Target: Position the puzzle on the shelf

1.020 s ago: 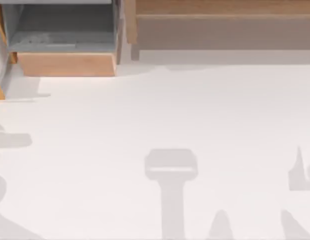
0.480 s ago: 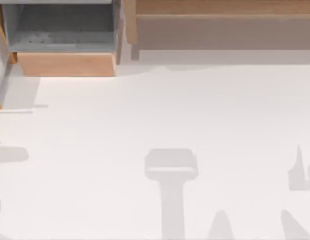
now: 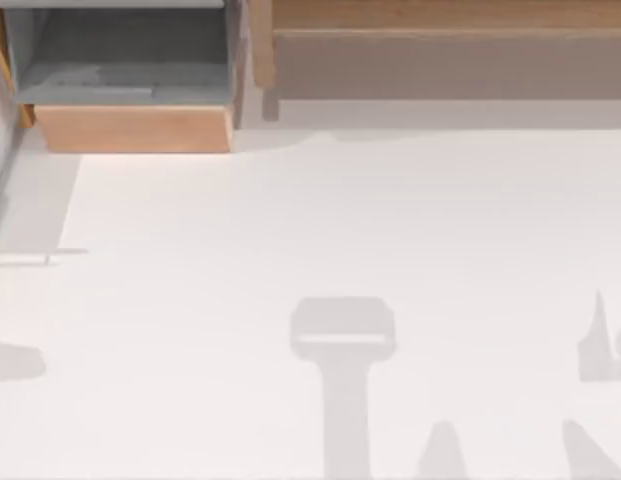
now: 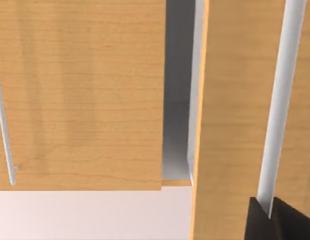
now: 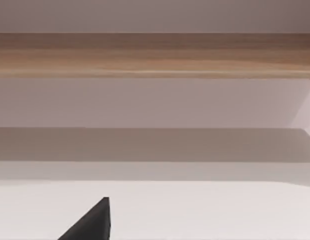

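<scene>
White table (image 3: 390, 220), unmarked wooden shelf (image 3: 450, 15)

Faces the shelf (image 5: 155, 54), a long light-brown wooden board spanning the whole width at the far side. Shows a pale back wall (image 5: 155, 102) under the board, then a darker grey-brown recess floor (image 5: 145, 144). Takes in the white table (image 5: 204, 210) nearer in, with one black fingertip (image 5: 92, 222) of the right gripper poking over it.

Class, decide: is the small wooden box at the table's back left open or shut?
Open: the top view looks into the box's grey inside above its wooden front.
</scene>
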### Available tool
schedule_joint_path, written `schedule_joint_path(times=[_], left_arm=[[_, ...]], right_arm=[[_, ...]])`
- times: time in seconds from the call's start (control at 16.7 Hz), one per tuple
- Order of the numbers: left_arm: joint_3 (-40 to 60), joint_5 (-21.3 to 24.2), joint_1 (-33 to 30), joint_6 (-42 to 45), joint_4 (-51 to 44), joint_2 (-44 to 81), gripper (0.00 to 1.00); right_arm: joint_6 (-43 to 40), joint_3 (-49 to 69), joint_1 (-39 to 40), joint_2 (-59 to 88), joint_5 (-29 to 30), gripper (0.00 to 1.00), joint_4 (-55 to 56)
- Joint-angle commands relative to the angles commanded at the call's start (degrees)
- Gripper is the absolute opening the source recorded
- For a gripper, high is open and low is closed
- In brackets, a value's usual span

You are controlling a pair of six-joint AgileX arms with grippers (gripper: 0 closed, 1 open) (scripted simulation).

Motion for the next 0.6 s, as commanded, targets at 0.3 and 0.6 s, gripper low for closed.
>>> schedule_joint_path(times=[0.3, 0.6], left_arm=[[0.0, 0.0, 0.0, 0.0, 0.0, 0.0, 0.23], [0.0, 0.0, 0.0, 0.0, 0.0, 0.0, 0.6]], right_arm=[[0.0, 0.0, 0.0, 0.0, 0.0, 1.0, 0.0], [0.0, 0.0, 0.0, 0.0, 0.0, 1.0, 0.0]])
